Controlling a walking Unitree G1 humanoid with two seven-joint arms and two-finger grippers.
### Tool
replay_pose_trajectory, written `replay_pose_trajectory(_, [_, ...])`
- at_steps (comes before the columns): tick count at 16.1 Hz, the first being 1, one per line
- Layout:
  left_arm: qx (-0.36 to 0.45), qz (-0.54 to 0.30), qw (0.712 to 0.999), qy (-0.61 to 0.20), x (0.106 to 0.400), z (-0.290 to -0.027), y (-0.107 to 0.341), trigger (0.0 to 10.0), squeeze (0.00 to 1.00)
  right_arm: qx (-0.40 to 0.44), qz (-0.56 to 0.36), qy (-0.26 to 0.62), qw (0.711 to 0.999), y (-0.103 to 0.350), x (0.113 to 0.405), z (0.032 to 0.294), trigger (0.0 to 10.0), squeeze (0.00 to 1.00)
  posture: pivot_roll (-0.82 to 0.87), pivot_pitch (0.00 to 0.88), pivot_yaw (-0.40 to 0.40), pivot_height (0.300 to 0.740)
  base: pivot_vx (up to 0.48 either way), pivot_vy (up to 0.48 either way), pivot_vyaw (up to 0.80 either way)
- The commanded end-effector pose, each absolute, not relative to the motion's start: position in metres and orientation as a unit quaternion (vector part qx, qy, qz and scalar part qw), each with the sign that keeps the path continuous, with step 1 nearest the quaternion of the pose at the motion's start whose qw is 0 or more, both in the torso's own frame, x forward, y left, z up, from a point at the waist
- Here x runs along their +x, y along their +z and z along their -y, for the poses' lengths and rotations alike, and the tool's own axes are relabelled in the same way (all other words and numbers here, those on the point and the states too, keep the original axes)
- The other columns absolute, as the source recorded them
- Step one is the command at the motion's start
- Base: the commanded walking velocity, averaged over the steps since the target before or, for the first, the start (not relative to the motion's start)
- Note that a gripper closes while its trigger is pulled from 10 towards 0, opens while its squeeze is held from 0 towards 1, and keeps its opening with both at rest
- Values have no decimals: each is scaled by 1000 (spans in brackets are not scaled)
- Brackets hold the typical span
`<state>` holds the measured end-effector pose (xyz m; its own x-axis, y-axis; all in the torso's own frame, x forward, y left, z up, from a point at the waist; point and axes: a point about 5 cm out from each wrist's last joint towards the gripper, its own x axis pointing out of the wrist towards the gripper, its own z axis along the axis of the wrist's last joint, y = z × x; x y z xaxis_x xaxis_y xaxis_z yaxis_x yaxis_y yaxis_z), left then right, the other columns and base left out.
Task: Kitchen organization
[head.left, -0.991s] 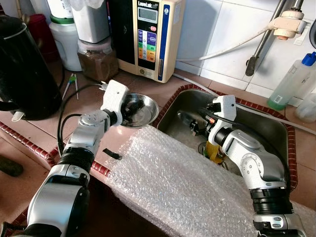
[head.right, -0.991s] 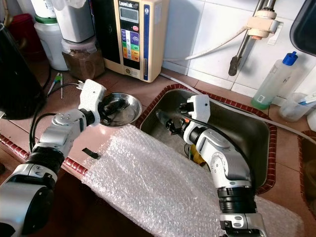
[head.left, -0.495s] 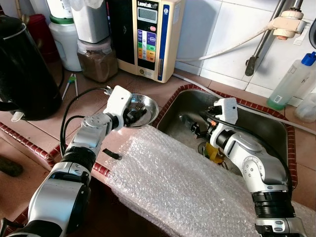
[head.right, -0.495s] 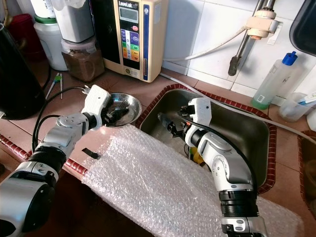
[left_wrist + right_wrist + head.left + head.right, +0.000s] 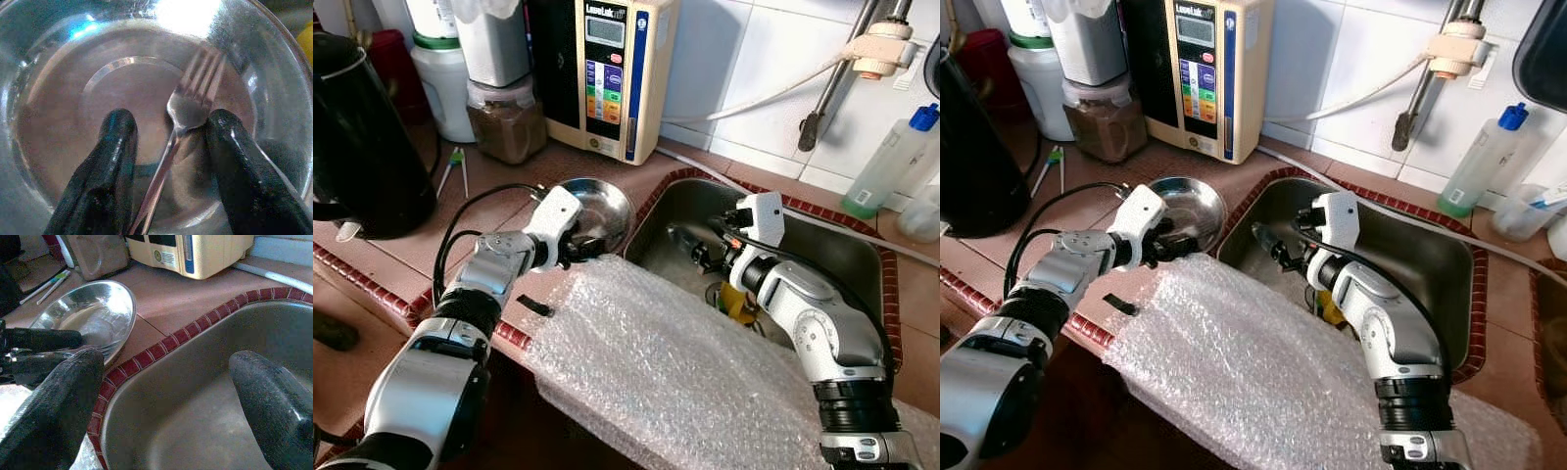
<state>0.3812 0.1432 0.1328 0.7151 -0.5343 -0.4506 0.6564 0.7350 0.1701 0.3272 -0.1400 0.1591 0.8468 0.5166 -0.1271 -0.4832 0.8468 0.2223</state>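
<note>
Left claw [image 5: 168,161] sat at near rim of steel bowl [image 5: 603,206] on tiled worktop [image 5: 499,196], w/ fingers [image 5: 105,166] spread apart either side of fork [image 5: 183,110] lying in bowl; not gripping it. Bubble wrap [image 5: 685,372] draped over worktop's front edge, just beside bowl. Right claw [image 5: 166,396] hung above sink [image 5: 822,250], fingers wide open, holding nothing.
</note>
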Motion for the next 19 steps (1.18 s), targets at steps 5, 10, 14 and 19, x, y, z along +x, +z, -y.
replay_pose_trajectory(5, [172,-244,895,-331,375,-150,118,0,0,78,-86,263,958,164,329,141,10000,0,-61,0,-20,740,0,0,0])
replay_pose_trajectory(10, [193,-260,885,-334,375,-156,120,0,0,78,-86,263,958,163,330,141,10000,0,-55,0,-17,740,0,0,0])
replay_pose_trajectory(14, [210,-271,877,-338,374,-163,122,0,0,78,-87,263,958,162,331,141,10000,0,-53,0,-17,740,0,0,0])
replay_pose_trajectory(19, [230,-281,865,-347,373,-171,126,0,0,78,-88,261,958,162,331,141,10000,0,-51,0,-18,740,0,0,0])
